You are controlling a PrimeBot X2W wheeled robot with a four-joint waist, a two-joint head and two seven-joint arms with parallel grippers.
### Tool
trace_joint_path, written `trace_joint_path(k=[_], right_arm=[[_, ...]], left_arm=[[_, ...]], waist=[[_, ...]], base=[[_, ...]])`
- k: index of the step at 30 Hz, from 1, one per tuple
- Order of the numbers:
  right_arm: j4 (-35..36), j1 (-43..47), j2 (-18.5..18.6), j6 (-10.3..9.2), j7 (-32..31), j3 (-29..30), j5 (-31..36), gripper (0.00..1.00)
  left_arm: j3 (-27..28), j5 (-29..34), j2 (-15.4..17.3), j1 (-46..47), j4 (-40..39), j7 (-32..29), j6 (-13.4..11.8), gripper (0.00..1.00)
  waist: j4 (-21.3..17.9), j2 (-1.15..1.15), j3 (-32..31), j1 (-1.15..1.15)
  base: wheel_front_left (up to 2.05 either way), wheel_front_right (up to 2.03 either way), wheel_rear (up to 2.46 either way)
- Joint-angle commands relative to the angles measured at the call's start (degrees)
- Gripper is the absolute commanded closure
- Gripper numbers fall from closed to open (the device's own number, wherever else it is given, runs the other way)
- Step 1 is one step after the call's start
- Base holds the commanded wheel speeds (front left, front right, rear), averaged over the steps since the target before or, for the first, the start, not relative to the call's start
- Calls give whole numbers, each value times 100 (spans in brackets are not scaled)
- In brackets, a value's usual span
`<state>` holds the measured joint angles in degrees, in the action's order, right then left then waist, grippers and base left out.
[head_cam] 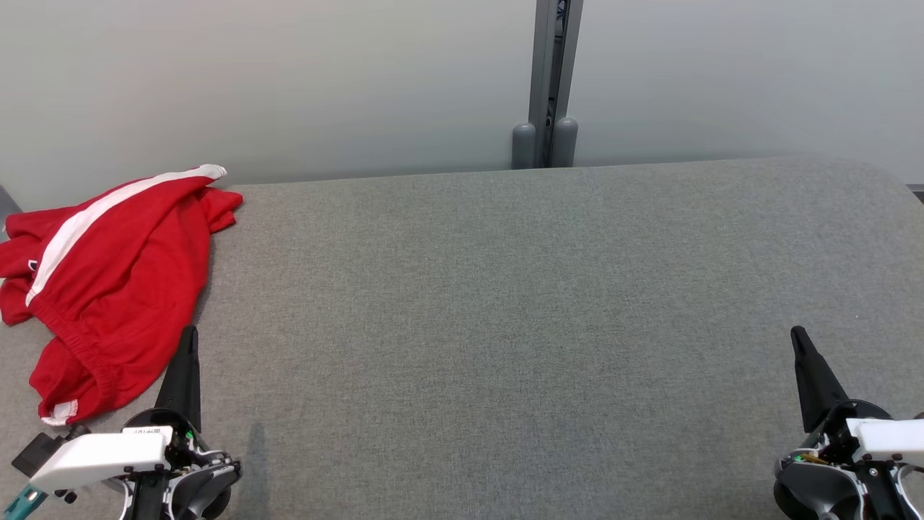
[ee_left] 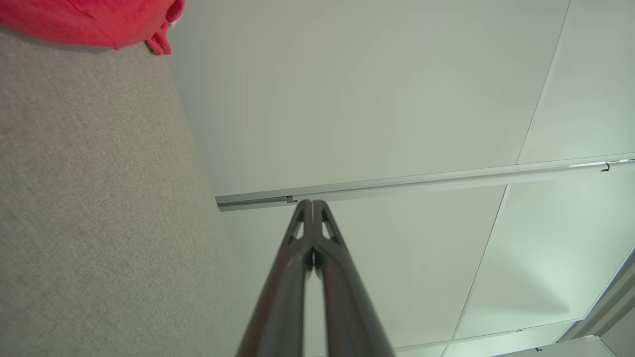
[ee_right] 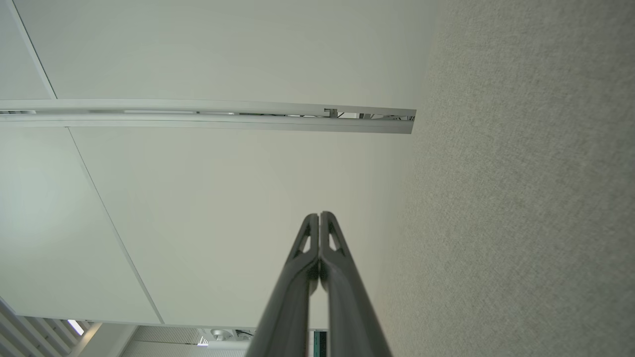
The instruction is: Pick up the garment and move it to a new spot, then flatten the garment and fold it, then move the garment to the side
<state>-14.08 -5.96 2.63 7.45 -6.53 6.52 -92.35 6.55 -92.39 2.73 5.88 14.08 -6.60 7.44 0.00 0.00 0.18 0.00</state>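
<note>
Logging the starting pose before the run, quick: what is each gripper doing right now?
Left gripper: shut, holding nothing, close beside the red garment.
Right gripper: shut, holding nothing, over the grey surface.

The left gripper and right gripper are each formed of two long, dark, tapering fingers, pierced by triangular cut-outs near the tips. On rounded black-and-grey wrist bodies, white housings are carried, and small dark screws and green lights are seen.
</note>
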Motion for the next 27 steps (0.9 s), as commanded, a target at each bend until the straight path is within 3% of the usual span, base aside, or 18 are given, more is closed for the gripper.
trace_joint_path(k=[1,27], right_arm=[[18,-54,52,7,-14,7,-14,100],[18,-54,52,7,-14,7,-14,100]], left_arm=[[12,-5,30,77,-15,-2,28,100],[12,-5,30,77,-15,-3,29,100]], waist=[[0,0,0,0],[0,0,0,0]], base=[[0,0,0],[0,0,0]])
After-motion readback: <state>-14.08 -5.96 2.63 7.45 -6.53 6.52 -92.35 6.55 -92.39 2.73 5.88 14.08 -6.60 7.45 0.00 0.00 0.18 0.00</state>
